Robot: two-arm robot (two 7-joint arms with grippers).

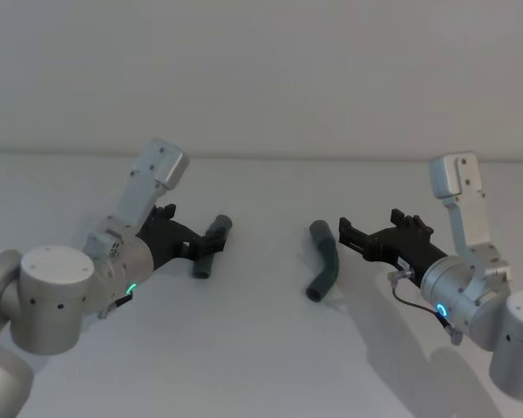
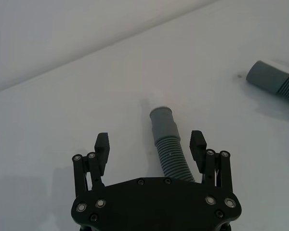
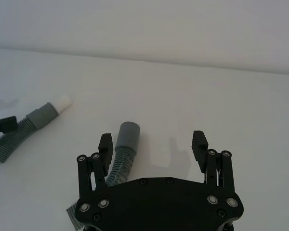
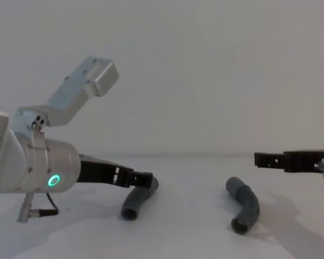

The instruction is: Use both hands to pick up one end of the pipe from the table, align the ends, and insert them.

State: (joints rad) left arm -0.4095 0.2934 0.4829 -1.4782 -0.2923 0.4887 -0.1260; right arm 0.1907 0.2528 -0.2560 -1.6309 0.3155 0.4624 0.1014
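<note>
**Pipe pieces flat on the table (image 1: 261,366), both grippers spread wide**

The left gripper (image 2: 150,143) has its fingers parted wide. It straddles the ribbed middle of the left pipe piece (image 2: 167,149), with a gap on each side, and grips nothing. That piece runs away from the robot, leaning slightly right, with its white tip (image 3: 63,101) at the far end. The right gripper (image 3: 151,143) is equally wide and empty, hovering above the table. One cuff (image 3: 127,134) of the right pipe piece (image 1: 325,261) sits just inside one finger. This bent piece also lies near-to-far, bowing toward the robot's right, well apart from the other.
</note>
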